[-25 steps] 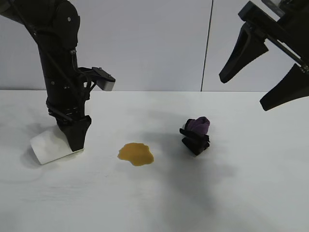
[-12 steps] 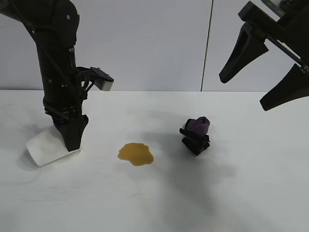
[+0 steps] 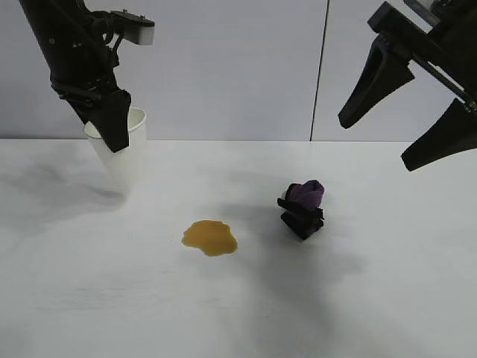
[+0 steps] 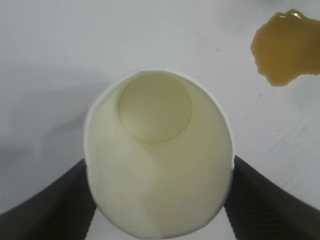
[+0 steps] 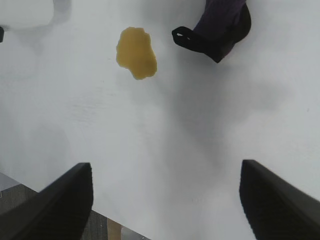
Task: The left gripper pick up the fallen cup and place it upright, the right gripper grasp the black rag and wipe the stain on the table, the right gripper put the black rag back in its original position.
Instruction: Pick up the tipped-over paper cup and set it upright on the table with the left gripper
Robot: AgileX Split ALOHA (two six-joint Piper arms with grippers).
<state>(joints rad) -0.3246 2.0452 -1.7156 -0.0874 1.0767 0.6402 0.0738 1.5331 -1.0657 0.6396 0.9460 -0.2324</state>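
1. Fingers of the left gripper (image 3: 112,123) pinch the cup (image 3: 121,153) by its rim, one finger down the near side in the exterior view, both dark fingers (image 4: 45,205) pressing its sides in the left wrist view.
2. Mouth up and slightly tilted, the cup (image 4: 157,160) hangs at the far left of the bench (image 3: 238,313); whether its base touches the surface or sits just above it cannot be told.
3. Seen from the wrist, the cup is empty, its round bottom visible inside, with the stain (image 4: 287,47) well off to one side.
4. First step judged nearly done: the cup is off its side and close to upright, but not yet let go.
5. Spread wide and holding nothing, the fingers of the right gripper (image 3: 406,112) hover high at the far right, well above the bench; the right wrist view shows both fingers (image 5: 60,205) far apart with bare surface between them.
6. Untouched, the black rag (image 3: 303,205) sits bunched on the bench right of centre, purple part uppermost, near the stain (image 3: 210,237) but apart from it.
7. Amber and unwiped, the stain (image 5: 136,52) lies near mid-bench between cup and black rag (image 5: 217,30).
8. Left to do, on this evidence: release the cup, take the rag, wipe, return the rag.
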